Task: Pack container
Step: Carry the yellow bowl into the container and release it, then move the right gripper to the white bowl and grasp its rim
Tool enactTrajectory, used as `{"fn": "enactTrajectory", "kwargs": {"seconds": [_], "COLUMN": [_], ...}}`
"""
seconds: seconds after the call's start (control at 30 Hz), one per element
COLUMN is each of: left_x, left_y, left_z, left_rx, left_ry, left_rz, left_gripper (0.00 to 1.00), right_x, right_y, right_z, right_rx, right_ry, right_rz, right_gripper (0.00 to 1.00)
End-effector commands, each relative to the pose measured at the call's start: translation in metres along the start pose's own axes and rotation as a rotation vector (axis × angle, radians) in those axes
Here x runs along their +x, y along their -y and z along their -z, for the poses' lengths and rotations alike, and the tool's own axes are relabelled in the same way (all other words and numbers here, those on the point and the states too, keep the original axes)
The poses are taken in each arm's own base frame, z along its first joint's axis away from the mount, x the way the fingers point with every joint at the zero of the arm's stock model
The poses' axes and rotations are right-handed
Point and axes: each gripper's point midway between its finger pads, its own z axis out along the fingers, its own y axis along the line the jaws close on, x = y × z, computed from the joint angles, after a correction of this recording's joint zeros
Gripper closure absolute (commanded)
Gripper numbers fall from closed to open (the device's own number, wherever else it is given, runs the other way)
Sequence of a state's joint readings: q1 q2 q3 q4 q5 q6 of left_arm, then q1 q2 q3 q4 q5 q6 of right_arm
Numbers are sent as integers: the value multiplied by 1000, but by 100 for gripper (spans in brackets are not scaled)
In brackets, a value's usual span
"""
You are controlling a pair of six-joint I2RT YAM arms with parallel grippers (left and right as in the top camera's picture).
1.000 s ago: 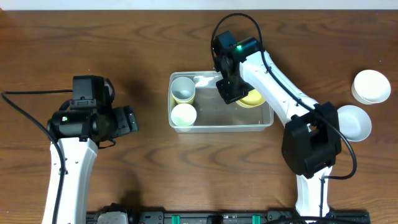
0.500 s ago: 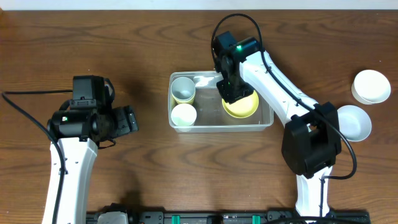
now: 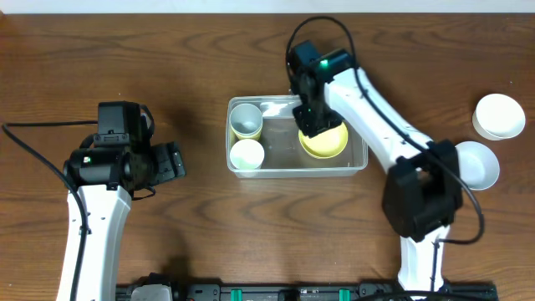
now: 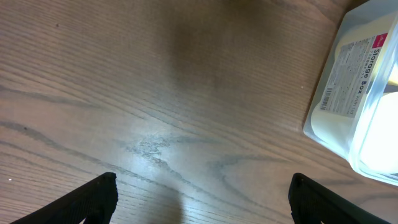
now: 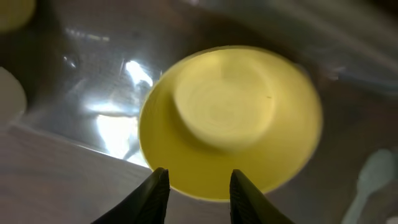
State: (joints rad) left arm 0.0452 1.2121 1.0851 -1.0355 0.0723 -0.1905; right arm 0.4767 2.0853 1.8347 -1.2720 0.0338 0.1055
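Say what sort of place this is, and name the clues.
Probably a robotics lab bench: two robot arms at a wooden table, with cups and a yellow bowl in a clear container.

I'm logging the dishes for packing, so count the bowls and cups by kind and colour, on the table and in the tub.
White bowls, on the table: 2
Yellow bowl, in the container: 1
Cups, in the container: 3
Total: 6
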Motion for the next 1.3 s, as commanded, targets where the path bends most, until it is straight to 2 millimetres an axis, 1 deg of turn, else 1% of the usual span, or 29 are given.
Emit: {"fn": "enactTrajectory", "kwargs": {"seconds": [0.0, 0.07, 0.1, 0.13, 0.17, 0.23, 0.27, 0.33, 0.4, 0.47, 0.53, 0.6, 0.7, 0.83, 0.97, 1.07, 1.27], "left_x": [0, 0, 0, 0, 0, 0, 0, 0, 0, 0, 0, 0, 0, 0, 0, 0, 0], "left_y": [-2, -2, -2, -2, -2, -2, -2, -2, -2, -2, -2, -2, -2, -2, -2, -1, -1], "left_z": [-1, -1, -1, -1, -1, -1, -1, -1, -1, -1, -1, -1, -1, -1, -1, -1, -1], "left_rx": [-4, -4, -4, -4, -4, -4, -4, -4, -4, -4, -4, -4, -4, -4, -4, -4, -4], "left_ry": [-4, -4, -4, -4, -4, -4, -4, -4, -4, -4, -5, -5, -5, -5, -5, -4, -4], "left_rz": [17, 17, 17, 17, 17, 17, 17, 17, 17, 17, 18, 18, 18, 18, 18, 18, 18], "left_gripper": [12, 12, 12, 12, 12, 12, 12, 12, 12, 12, 12, 12, 12, 12, 12, 12, 12], "right_x": [-16, -10, -4, 5, 14, 40, 52, 82, 108, 127, 143, 155, 166, 173, 172, 174, 181], "right_y": [39, 74, 92, 114, 134, 175, 192, 224, 251, 270, 284, 294, 300, 296, 290, 286, 280], "right_z": [87, 124, 138, 151, 160, 172, 174, 171, 161, 146, 129, 110, 79, 36, 1, -17, -42], "right_rx": [-5, 1, 10, 27, 42, 63, 73, 96, 115, 125, 129, 128, 123, 115, 81, 73, 66], "right_ry": [237, 331, 366, 394, 413, 424, 416, 370, 310, 260, 213, 174, 125, 83, 92, 93, 62], "right_rz": [-153, -270, -334, -419, -495, -655, -726, -862, -966, -1040, -1099, -1139, -1172, -1174, -1154, -1148, -1145], "right_gripper": [63, 61, 57, 53, 48, 46, 44, 40, 38, 29, 28, 29, 29, 30, 29, 28, 29]}}
